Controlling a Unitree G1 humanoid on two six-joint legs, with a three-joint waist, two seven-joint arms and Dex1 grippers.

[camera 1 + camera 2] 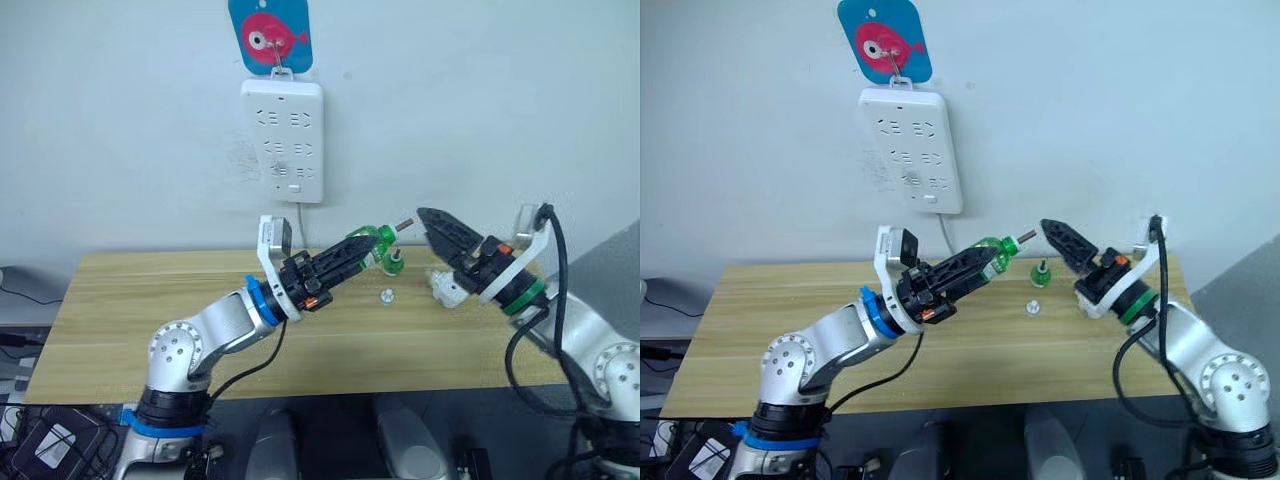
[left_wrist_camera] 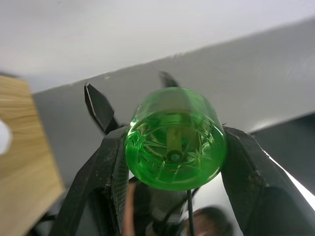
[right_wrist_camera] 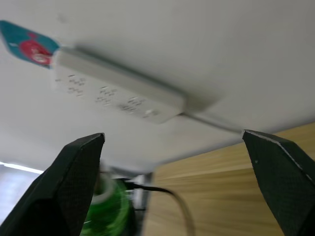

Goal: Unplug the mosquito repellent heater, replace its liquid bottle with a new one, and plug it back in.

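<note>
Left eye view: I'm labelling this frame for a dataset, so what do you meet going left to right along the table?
Left gripper shut on the green bottle → small green piece standing on the table → small pale cap → right gripper, fingers open.

Legible text: none. Card (image 1: 270, 33) on the wall above the power strip (image 1: 282, 138): blue, carrying a pink fish picture with 1 round eye; no words or numbers readable on it. Power strip: socket slots and 1 small switch on its face, with no brand or rating readable. Green bottle (image 1: 990, 252): no label can be read.
</note>
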